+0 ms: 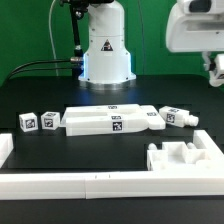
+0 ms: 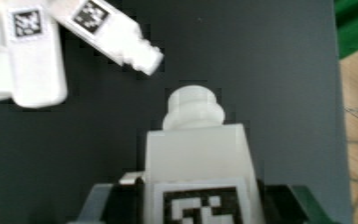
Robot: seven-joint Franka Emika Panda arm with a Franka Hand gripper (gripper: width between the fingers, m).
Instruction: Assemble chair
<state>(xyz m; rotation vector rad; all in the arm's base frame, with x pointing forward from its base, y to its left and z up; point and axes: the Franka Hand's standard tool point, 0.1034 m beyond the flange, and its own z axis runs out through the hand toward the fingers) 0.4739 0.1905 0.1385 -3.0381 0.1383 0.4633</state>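
My gripper point(image 2: 197, 206) is shut on a white chair leg point(image 2: 197, 150). The leg has a tag on its face and a rounded peg at its far end, and I hold it above the dark table. In the exterior view the gripper point(image 1: 213, 70) hangs high at the exterior view's right edge, and the held leg is barely visible there. On the table lie long white slabs point(image 1: 108, 120), another short leg point(image 1: 178, 117), two small tagged blocks point(image 1: 38, 122) and a notched block point(image 1: 185, 155). The wrist view shows a slab point(image 2: 25, 60) and the lying leg point(image 2: 115, 36) beyond the held one.
A long plain white border rail point(image 1: 60, 186) runs along the front and up the exterior view's left side. The robot's white base point(image 1: 106, 50) stands at the back, with black cables beside it.
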